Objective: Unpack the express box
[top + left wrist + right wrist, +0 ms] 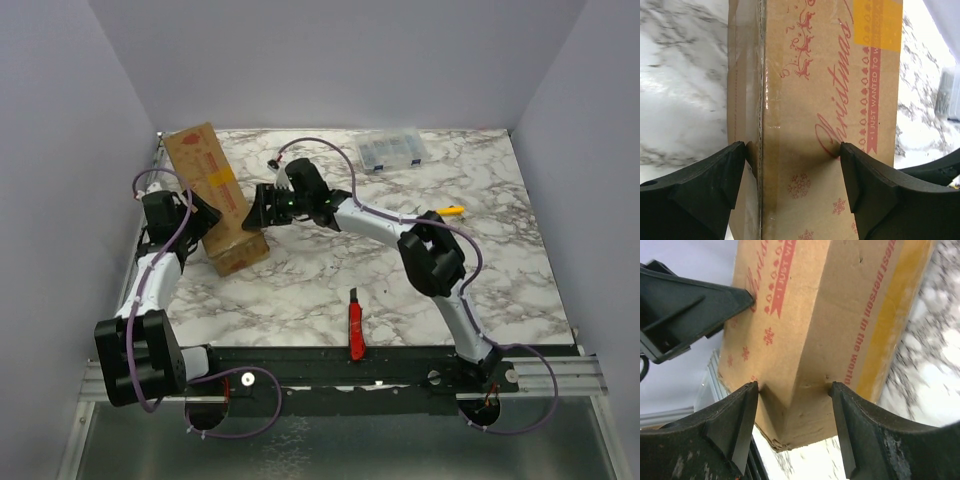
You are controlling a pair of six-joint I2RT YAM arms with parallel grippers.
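The express box (pixel 205 165) is a long brown carton with red printing and yellow tape. It lies at the table's left, its near end raised toward the arms. My left gripper (pixel 205 218) meets it from the left and my right gripper (pixel 258 207) from the right. In the left wrist view the left gripper (pixel 792 150) straddles a long edge of the box (pixel 805 75), one fingertip on each face. In the right wrist view the right gripper (pixel 792 387) is part open across the lower corner of the box (pixel 810 305), both tips touching cardboard.
A clear plastic organiser case (pixel 393 150) sits at the back. A red utility knife (pixel 356 325) lies near the front edge, and a small yellow-tipped tool (pixel 452 211) lies to the right. Grey walls enclose the table on three sides.
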